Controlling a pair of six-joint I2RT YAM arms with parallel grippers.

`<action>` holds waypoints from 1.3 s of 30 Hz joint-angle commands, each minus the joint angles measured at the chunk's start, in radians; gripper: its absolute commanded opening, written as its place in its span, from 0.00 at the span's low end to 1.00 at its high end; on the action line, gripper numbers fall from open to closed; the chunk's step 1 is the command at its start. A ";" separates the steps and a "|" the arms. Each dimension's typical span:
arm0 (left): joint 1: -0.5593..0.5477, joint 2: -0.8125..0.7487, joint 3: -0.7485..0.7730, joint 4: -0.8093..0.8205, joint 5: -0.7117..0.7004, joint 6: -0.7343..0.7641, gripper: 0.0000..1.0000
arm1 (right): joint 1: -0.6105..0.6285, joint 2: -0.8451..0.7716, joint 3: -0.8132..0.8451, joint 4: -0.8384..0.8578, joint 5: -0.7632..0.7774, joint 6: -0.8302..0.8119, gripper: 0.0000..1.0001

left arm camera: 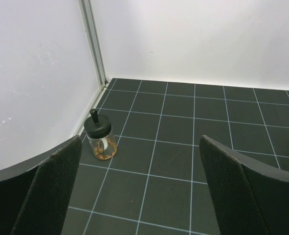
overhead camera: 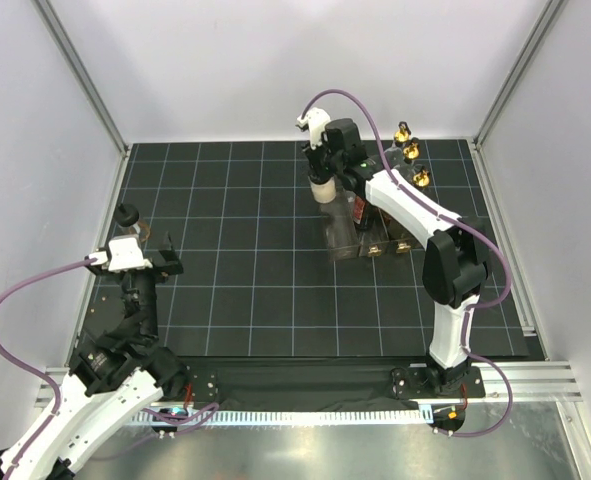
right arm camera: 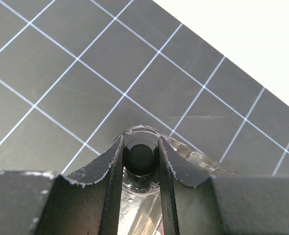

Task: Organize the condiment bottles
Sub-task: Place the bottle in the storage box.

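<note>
My right gripper (overhead camera: 324,168) is shut on the black cap (right arm camera: 141,155) of a clear condiment bottle (overhead camera: 322,190) and holds it upright at the back left end of the clear rack (overhead camera: 343,243). I cannot tell whether the bottle rests in a compartment. A dark red bottle (overhead camera: 358,210) stands in the rack. Three gold-topped bottles (overhead camera: 412,151) stand behind the right arm. A small black-lidded jar (left arm camera: 99,138) with brown contents stands by the left wall, ahead and left of my open, empty left gripper (left arm camera: 140,147). From above, the jar (overhead camera: 127,216) lies just beyond the left gripper (overhead camera: 162,252).
White walls with metal posts close the mat (overhead camera: 255,290) on the left, back and right. The rack's clear plastic (right arm camera: 203,161) shines below the right fingers. Cables loop over both arms.
</note>
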 commanded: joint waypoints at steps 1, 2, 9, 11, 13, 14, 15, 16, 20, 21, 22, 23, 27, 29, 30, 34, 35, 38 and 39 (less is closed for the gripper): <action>0.006 0.010 -0.001 0.047 0.003 -0.001 1.00 | -0.007 -0.057 0.017 0.116 0.063 -0.041 0.04; 0.006 0.010 0.000 0.049 0.003 0.000 1.00 | -0.010 -0.057 0.014 0.116 0.066 -0.047 0.04; 0.006 0.014 0.000 0.047 0.009 -0.001 1.00 | -0.013 -0.063 -0.025 0.133 0.078 -0.067 0.04; 0.007 0.014 0.000 0.047 0.008 -0.001 1.00 | -0.013 -0.054 -0.026 0.132 0.085 -0.067 0.04; 0.007 0.015 0.000 0.047 0.008 -0.001 1.00 | -0.014 -0.048 -0.031 0.132 0.089 -0.069 0.04; 0.007 0.015 0.000 0.047 0.008 0.000 1.00 | -0.013 -0.046 -0.032 0.132 0.092 -0.069 0.04; 0.006 0.015 0.000 0.046 0.008 -0.001 1.00 | -0.016 -0.041 -0.035 0.136 0.094 -0.069 0.04; 0.006 0.015 0.000 0.047 0.009 -0.001 1.00 | -0.016 -0.038 -0.037 0.136 0.094 -0.070 0.04; 0.007 0.017 0.000 0.046 0.009 -0.001 1.00 | -0.019 -0.017 -0.038 0.136 0.106 -0.072 0.04; 0.006 0.017 0.000 0.046 0.009 -0.001 1.00 | -0.019 -0.008 -0.038 0.136 0.108 -0.072 0.04; 0.006 0.017 0.000 0.046 0.011 -0.001 1.00 | -0.019 -0.002 -0.038 0.136 0.111 -0.072 0.04; 0.006 0.015 0.000 0.046 0.009 -0.001 1.00 | -0.022 0.003 -0.038 0.135 0.115 -0.070 0.04; 0.006 0.017 0.000 0.046 0.009 -0.001 1.00 | -0.027 0.015 -0.041 0.142 0.129 -0.062 0.04; 0.006 0.017 0.000 0.047 0.011 -0.001 1.00 | -0.028 0.015 -0.046 0.145 0.131 -0.059 0.05; 0.006 0.017 0.000 0.046 0.011 -0.001 1.00 | -0.030 0.015 -0.046 0.147 0.132 -0.058 0.05; 0.006 0.018 0.000 0.044 0.012 -0.001 1.00 | -0.030 0.025 -0.051 0.145 0.135 -0.058 0.10; 0.007 0.018 0.000 0.046 0.012 -0.001 1.00 | -0.031 0.031 -0.051 0.147 0.135 -0.056 0.11; 0.006 0.018 0.000 0.044 0.011 -0.001 1.00 | -0.031 0.044 -0.049 0.150 0.144 -0.053 0.15; 0.007 0.020 0.000 0.044 0.011 -0.001 1.00 | -0.031 0.045 -0.049 0.150 0.146 -0.049 0.20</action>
